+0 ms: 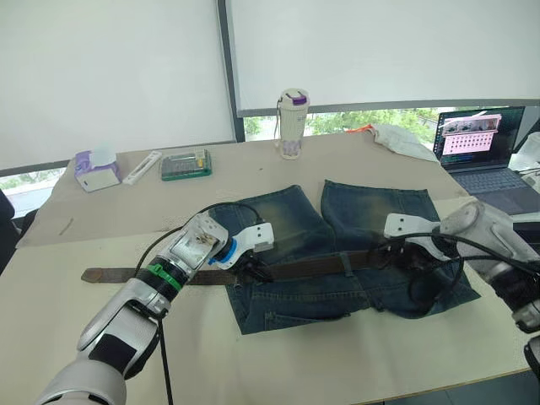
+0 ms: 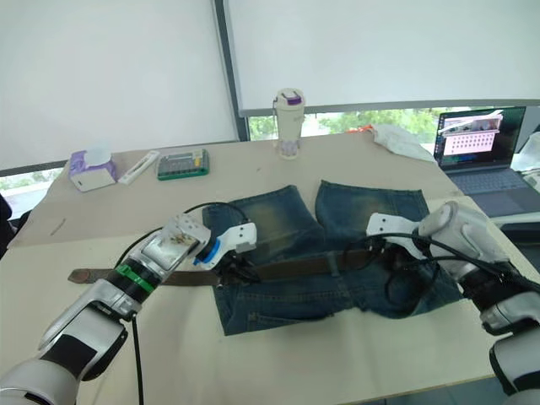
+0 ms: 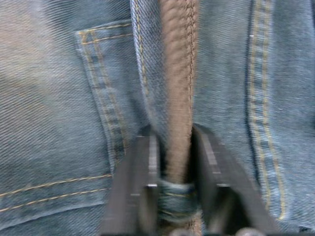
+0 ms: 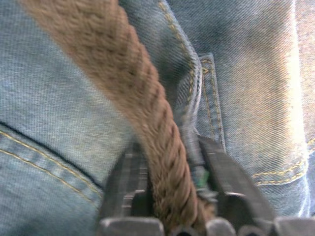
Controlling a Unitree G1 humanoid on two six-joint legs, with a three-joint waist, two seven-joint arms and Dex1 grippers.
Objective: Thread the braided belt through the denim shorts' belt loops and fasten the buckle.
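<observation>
Both arms reach inward: left gripper [image 3: 174, 172] at nine o'clock and right gripper [image 4: 172, 196] at three o'clock clamp the braided belt [image 1: 312, 267] across the denim shorts [image 1: 287, 215].

Dark-brown woven braided belt [image 1: 312, 267] across dark blue denim shorts [image 1: 295, 219] with faded yellowish patches and yellow seam stitching; black gripper fingers [image 3: 142, 191] beside the belt.

Open tabletop [image 1: 337, 363] around shorts [image 1: 337, 253]; bottle [image 1: 292, 123], calculator [image 1: 186, 164] well behind.
</observation>
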